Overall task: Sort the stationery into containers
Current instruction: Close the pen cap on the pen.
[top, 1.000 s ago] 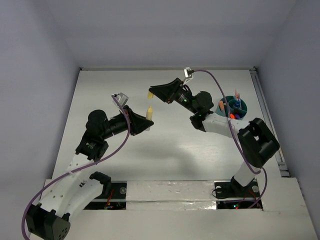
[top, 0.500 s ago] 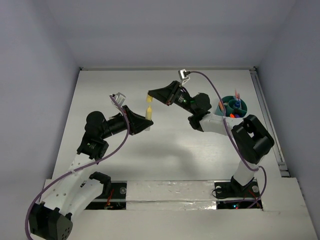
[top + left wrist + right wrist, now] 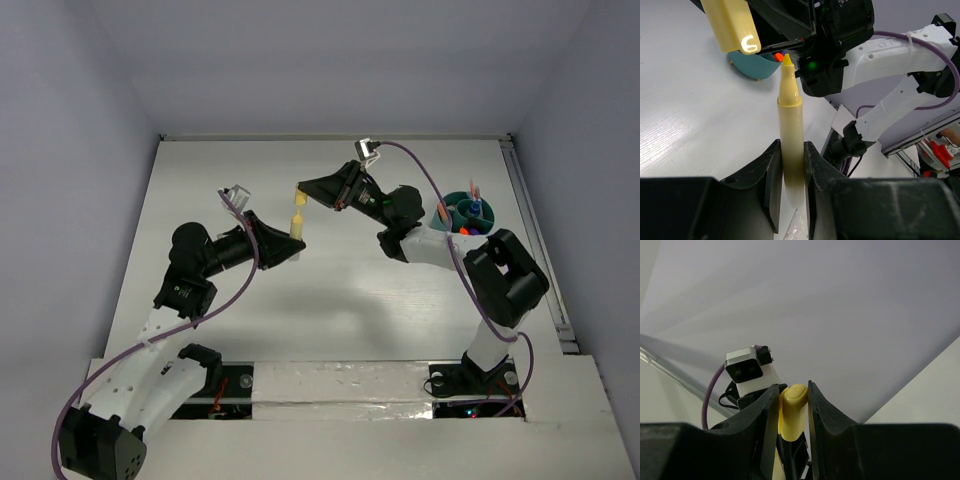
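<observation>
While both arms meet above the white worktop (image 3: 330, 300), the round teal plastic organiser (image 3: 751, 67) stands well apart from both sets of jaws, behind the right one, with pens upright in it. The left gripper (image 3: 791, 155) has its jaws clenched on a yellow marker barrel (image 3: 790, 120), bare tip pointing outward. The right gripper (image 3: 303, 190) grasps the yellow cap (image 3: 732, 25), just beside that tip and apart from it.
</observation>
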### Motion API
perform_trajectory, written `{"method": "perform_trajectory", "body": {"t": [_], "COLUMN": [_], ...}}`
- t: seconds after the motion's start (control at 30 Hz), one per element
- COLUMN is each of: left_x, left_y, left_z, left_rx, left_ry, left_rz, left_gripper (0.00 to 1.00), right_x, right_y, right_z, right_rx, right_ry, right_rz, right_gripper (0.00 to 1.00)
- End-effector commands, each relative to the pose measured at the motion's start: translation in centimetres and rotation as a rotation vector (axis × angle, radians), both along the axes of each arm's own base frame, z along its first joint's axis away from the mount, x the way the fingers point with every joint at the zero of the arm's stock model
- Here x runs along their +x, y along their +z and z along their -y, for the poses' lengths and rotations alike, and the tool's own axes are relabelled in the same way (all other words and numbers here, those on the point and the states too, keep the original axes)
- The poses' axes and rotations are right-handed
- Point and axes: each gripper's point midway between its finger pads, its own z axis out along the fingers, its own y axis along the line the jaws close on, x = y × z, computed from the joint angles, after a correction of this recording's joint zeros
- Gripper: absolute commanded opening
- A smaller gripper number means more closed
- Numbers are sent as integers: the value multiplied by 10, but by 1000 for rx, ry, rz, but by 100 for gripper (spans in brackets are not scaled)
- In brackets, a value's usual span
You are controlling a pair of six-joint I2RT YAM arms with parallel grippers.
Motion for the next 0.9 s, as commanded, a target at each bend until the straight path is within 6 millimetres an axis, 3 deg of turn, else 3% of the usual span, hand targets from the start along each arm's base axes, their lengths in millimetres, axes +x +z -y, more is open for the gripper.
{"method": "perform_trajectory", "body": {"t": [0.0,0.5,0.87], "left_x": [-2,-2,-10], "left_y": [5,1,11], "left_z": [0,1,2], "left_rx": [-13,-41,-76], "left_ry": [-15,-49,-86], "left_rz": [41,9,39], "left_gripper": [0,0,0], "right_x": [-51,-57,-55], "right_y": [77,88,80], "right_z": [38,37,34], "right_rx": [273,286,268], "right_ry": [25,66,70], "right_rz": [355,378,372], "right_gripper": [0,0,0]}}
